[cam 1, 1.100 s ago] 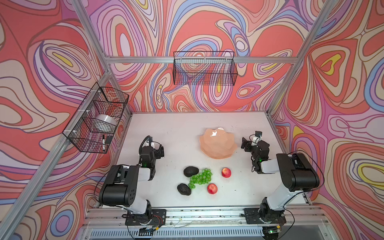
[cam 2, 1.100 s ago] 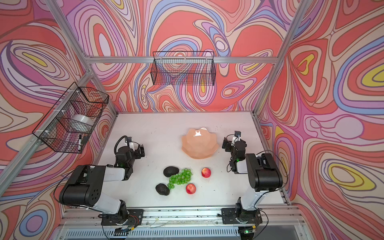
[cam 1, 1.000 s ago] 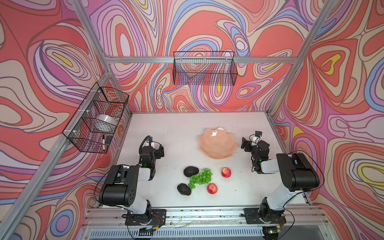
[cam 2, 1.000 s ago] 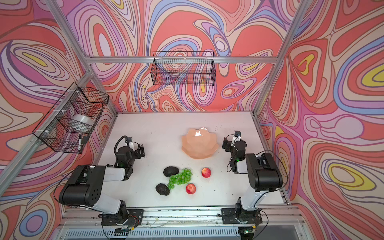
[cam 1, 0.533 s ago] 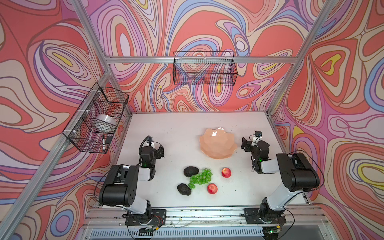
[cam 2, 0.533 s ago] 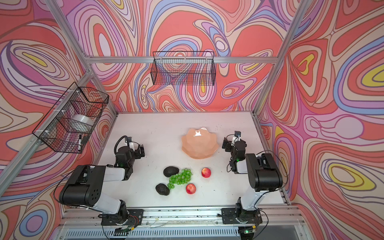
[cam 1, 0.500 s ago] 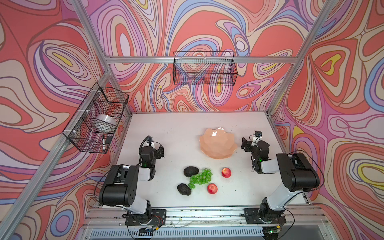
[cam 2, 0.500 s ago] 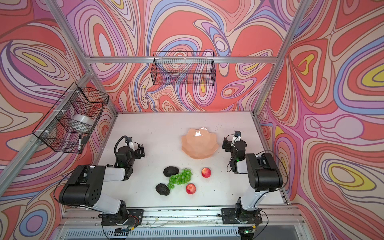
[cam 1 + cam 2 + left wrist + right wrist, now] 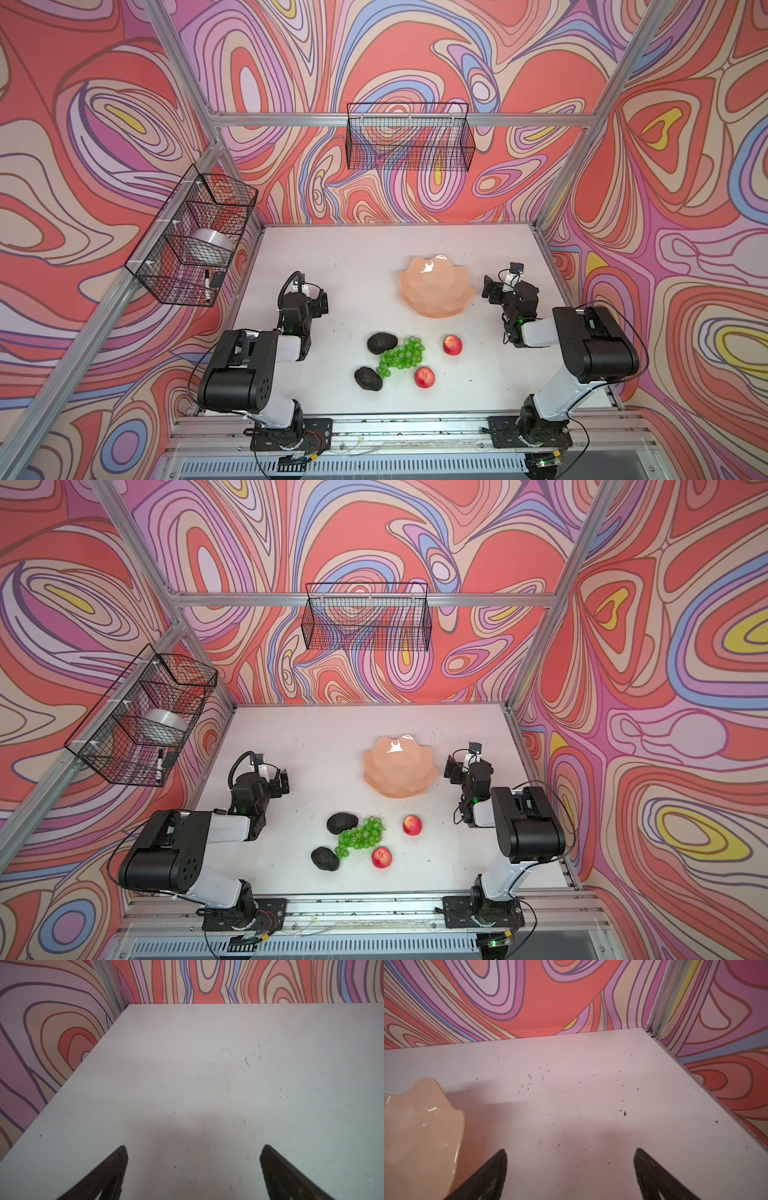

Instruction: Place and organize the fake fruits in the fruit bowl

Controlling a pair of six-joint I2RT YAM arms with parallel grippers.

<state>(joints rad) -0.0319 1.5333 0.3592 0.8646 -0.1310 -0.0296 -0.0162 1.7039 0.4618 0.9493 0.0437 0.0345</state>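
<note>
Reading from my left hand [image 9: 194, 1147], spread empty over the bench [image 9: 353, 270]: two bumpy avocados [image 9: 382, 343], knobbly grapes [image 9: 401, 359] and two smooth apples [image 9: 452, 345] lie clustered near the front, and the glossy faceted bowl [image 9: 436, 291] beyond them is empty. I judge the fruit light, slippery plastic, so I'd pinch across the middles. My right hand [image 9: 569, 1149] gapes empty beside the bowl.

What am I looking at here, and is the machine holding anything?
Two robot arms stand at the near edge of a white table. Two pictures look down from above; the other two come from a camera on each arm's wrist. On the table lie a peach bowl, two avocados, green grapes and two apples. The bowl is empty. The left fingers and right fingers are spread open, holding nothing.
</note>
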